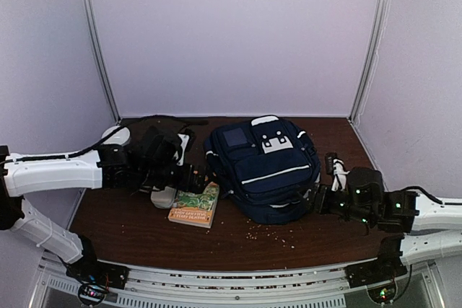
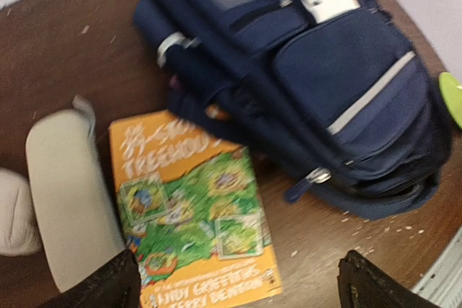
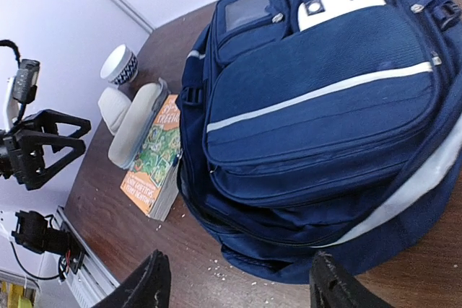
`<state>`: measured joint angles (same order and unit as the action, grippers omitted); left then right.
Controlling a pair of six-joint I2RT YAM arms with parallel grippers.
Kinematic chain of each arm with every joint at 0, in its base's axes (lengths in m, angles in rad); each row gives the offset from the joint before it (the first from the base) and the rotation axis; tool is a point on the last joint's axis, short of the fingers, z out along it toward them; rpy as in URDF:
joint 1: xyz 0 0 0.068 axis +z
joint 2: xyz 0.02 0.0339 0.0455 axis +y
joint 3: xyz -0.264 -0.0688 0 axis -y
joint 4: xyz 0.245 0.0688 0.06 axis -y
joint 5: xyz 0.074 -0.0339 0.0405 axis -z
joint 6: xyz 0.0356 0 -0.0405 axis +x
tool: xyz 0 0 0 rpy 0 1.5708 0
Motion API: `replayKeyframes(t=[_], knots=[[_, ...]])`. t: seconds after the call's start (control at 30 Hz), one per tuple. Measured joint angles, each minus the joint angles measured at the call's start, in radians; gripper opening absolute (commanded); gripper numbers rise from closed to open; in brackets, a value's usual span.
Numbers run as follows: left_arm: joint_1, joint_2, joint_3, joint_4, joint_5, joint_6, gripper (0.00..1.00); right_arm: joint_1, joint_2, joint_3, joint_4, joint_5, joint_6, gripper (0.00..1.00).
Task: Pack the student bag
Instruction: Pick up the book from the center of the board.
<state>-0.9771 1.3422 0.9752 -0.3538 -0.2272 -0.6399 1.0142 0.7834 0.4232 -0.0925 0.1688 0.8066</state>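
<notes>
The navy student bag (image 1: 264, 167) with white stripe trim lies flat mid-table; it also shows in the left wrist view (image 2: 303, 77) and the right wrist view (image 3: 325, 113). An orange and green book (image 1: 195, 205) lies left of it, touching its side, and shows in the left wrist view (image 2: 195, 214) and the right wrist view (image 3: 155, 156). My left gripper (image 2: 242, 290) is open and empty, hovering over the book's near end. My right gripper (image 3: 238, 290) is open and empty, near the bag's bottom right edge.
A grey pencil case (image 2: 68, 192) lies left of the book. A white patterned cup (image 3: 121, 65) and a white rounded object (image 3: 113, 104) stand behind it. Crumbs (image 1: 271, 234) dot the brown table (image 1: 144, 236). A lime green object (image 2: 452, 95) peeks past the bag.
</notes>
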Motion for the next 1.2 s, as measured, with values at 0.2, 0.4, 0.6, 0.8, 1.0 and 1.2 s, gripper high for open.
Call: replayKeyframes(t=[0.2, 0.4, 0.6, 0.8, 1.0, 1.2], knots=[[0.019, -0.09, -0.259, -0.001, -0.007, -0.201, 0.98, 0.091, 0.327, 0.137, 0.144, -0.044, 0.018, 0.65], [0.047, -0.054, -0.349, 0.119, 0.077, -0.323, 0.96, 0.103, 0.592, 0.269, 0.293, -0.122, 0.115, 0.64], [0.105, -0.008, -0.397, 0.2, 0.132, -0.377, 0.95, 0.104, 0.803, 0.364, 0.351, -0.178, 0.214, 0.64], [0.137, -0.008, -0.428, 0.248, 0.137, -0.404, 0.96, 0.109, 0.909, 0.414, 0.363, -0.203, 0.298, 0.64], [0.164, 0.025, -0.451, 0.294, 0.15, -0.415, 0.93, 0.109, 1.013, 0.503, 0.368, -0.227, 0.352, 0.64], [0.167, 0.075, -0.451, 0.388, 0.18, -0.405, 0.74, 0.11, 1.085, 0.571, 0.368, -0.245, 0.394, 0.64]])
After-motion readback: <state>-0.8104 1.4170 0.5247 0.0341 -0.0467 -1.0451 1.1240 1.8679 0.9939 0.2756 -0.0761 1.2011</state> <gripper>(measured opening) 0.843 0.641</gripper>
